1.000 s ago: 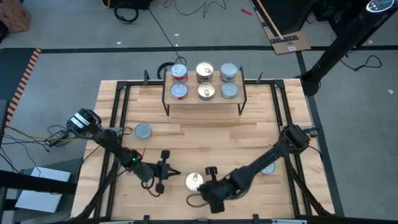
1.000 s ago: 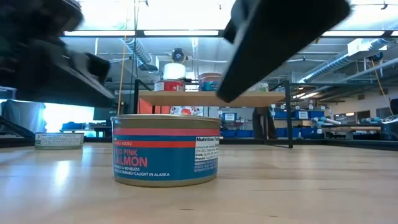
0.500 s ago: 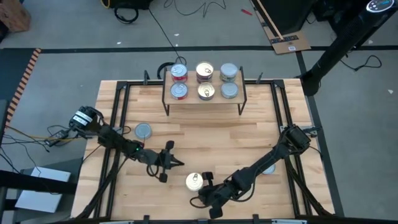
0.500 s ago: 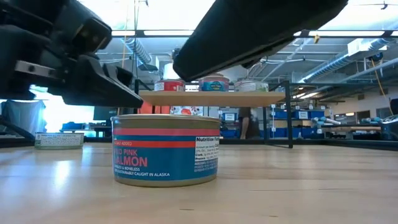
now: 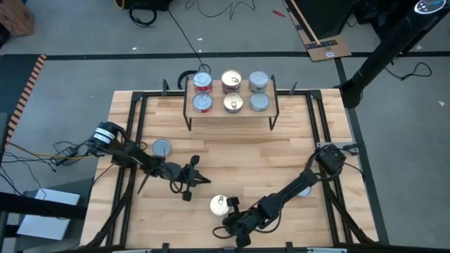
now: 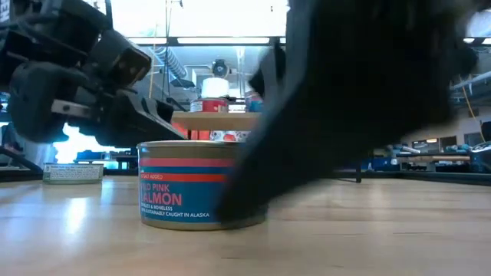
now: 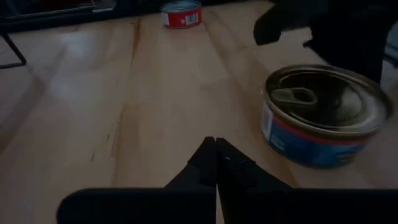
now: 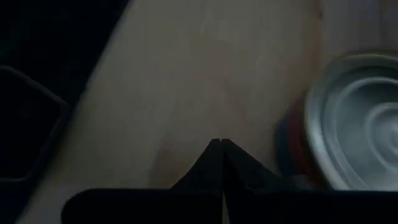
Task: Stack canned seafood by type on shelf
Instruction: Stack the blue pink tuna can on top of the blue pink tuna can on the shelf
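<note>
Slatted light-wood table, edged by a black metal frame, stands on a grey floor crossed by dark tape lines, with loose cables and a flat piece of cardboard lying beyond its far side. The low view looks across the boards into a workshop with ceiling lights, ducting and blue benches.

At the far middle of the table stands the shelf, a small wooden board on thin black legs, bearing six cans in two rows of three: two red-sided ones on the left, two gold-topped ones in the middle, two silver ones on the right. One grey-topped can sits alone on the table's left part, and another is mostly hidden under the right arm on the right.

A gold-topped salmon can, blue-green with a red band, stands near the front edge between the two grippers. The left gripper hangs just beside it on the left, fingers clenched together and empty, tips pointing right, past the can's far side. The right gripper, also clenched on nothing, sits low right next to the can's right side; whether it touches cannot be told. In the low view the right arm's dark bulk blocks most of the shelf and the can's right half.
</note>
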Controlling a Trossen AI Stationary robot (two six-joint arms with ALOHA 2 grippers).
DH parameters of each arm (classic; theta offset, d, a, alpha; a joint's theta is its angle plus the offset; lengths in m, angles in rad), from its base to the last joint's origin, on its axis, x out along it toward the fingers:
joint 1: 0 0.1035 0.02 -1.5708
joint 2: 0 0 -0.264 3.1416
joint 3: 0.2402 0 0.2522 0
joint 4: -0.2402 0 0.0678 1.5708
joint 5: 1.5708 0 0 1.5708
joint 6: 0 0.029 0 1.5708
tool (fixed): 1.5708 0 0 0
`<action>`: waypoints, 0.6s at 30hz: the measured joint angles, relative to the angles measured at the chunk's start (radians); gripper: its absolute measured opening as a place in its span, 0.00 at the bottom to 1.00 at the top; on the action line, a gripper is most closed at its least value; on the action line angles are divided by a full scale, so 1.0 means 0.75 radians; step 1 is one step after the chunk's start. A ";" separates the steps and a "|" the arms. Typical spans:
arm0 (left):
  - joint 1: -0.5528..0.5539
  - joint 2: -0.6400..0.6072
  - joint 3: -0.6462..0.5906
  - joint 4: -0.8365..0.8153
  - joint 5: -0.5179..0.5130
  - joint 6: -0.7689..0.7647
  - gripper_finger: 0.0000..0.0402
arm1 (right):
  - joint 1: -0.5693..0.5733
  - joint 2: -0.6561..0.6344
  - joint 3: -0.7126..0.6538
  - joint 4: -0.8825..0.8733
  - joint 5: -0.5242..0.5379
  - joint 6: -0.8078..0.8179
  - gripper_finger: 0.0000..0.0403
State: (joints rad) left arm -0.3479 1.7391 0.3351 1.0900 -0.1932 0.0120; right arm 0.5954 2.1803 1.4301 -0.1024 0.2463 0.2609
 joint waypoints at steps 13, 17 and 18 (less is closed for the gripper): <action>0.002 0.242 0.053 0.271 0.021 -0.026 0.00 | -0.029 -0.010 0.059 -0.075 0.131 0.075 0.02; 0.002 0.267 0.072 0.256 0.037 -0.020 0.00 | -0.043 -0.010 0.059 -0.076 0.235 0.076 0.02; 0.002 0.277 0.075 0.254 0.037 -0.020 0.00 | -0.048 -0.012 0.059 -0.077 0.246 0.075 0.02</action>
State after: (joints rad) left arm -0.3466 1.9471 0.3912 1.2804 -0.1658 -0.0032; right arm 0.5593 2.1711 1.4746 -0.1600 0.4307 0.3169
